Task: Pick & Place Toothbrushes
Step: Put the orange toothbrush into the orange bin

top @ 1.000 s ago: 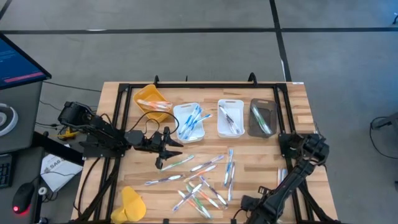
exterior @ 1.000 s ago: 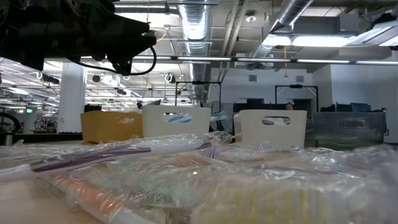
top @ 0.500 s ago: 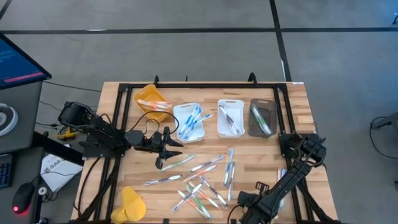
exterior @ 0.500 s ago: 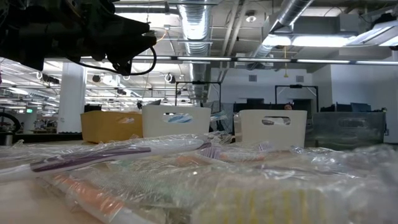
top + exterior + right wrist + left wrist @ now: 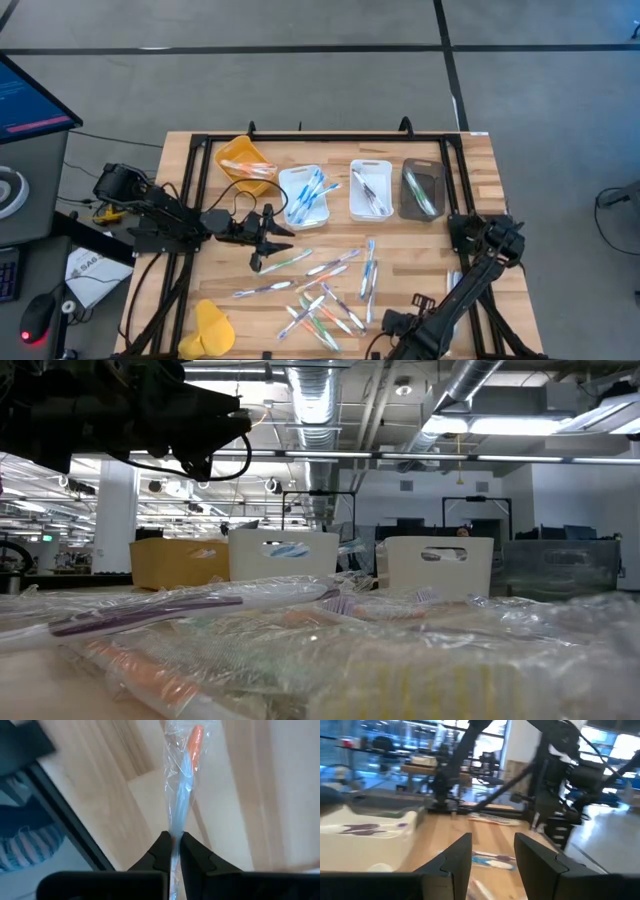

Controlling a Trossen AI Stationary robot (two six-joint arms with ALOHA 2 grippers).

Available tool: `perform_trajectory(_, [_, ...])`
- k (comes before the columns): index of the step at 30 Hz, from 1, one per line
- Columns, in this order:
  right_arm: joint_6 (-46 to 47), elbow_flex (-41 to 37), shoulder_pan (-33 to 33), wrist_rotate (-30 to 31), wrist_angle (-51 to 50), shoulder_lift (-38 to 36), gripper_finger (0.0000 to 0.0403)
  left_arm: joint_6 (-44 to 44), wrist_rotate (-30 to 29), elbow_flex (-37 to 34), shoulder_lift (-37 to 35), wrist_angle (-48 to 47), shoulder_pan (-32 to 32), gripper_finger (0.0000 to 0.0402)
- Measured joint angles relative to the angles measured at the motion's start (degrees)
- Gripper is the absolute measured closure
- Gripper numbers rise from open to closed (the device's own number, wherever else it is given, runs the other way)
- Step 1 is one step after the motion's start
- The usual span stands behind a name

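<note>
Several wrapped toothbrushes (image 5: 325,290) lie loose on the wooden table (image 5: 470,170); the low view shows them close up (image 5: 200,610). My right gripper (image 5: 386,324), near the table's near edge, is shut on one clear-wrapped toothbrush (image 5: 182,785) with an orange end (image 5: 196,740). My left gripper (image 5: 268,238) waits at the table's left, pointing level, its fingers open (image 5: 492,865) with nothing between them. My right gripper pinches the wrapped toothbrush between its two fingertips (image 5: 162,847) partway along the wrapper (image 5: 174,827). The fingers come from above, pointing down. The toothbrush lies crosswise between them, roughly level, orange end reaching outward. Whether that end touches the table I cannot tell.
Along the far side stand a yellow tray (image 5: 245,160), two white trays (image 5: 305,195) (image 5: 370,188) and a dark tray (image 5: 422,190), each holding toothbrushes. A yellow thing (image 5: 210,328) lies at the near left corner. A black frame (image 5: 195,180) rims the table.
My right arm has lifted near the table's near edge, and its gripper has shifted a little toward the table's left. The loose toothbrushes and the trays have stayed where they were.
</note>
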Motion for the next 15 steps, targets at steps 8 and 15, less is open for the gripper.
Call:
perform_trajectory(8, [-9.4,8.3,-0.7,27.8,0.7,-0.1,0.0387,6.3,5.6,2.1,0.0,0.2,-4.5,0.0262])
perform_trajectory(15, [-26.6,11.0,-4.5,43.0,7.7,-0.2,0.0386,12.4,6.3,4.8,0.0,0.2,-8.9,0.0262])
